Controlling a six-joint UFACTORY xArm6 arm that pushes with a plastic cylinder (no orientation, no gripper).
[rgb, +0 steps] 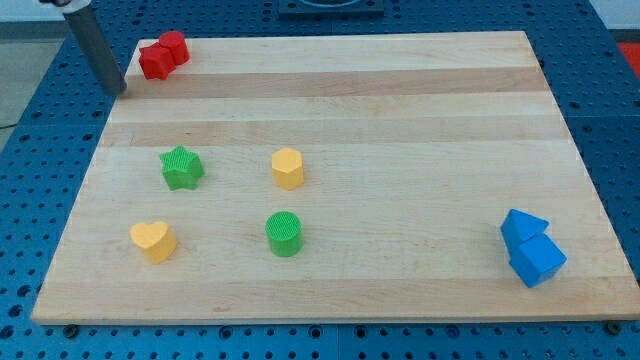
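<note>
My dark rod comes down at the view's top left, and my tip rests at the left edge of the wooden board. Nearest to it are two red blocks, pressed together just up and to the right of the tip, a small gap apart from it. Lower down sit a green star block and a yellow hexagonal block. Below those lie a yellow heart block and a green cylinder block.
Two blue blocks touch each other near the board's bottom right corner, one a triangle shape above, one a cube below. A blue perforated table surrounds the board on all sides.
</note>
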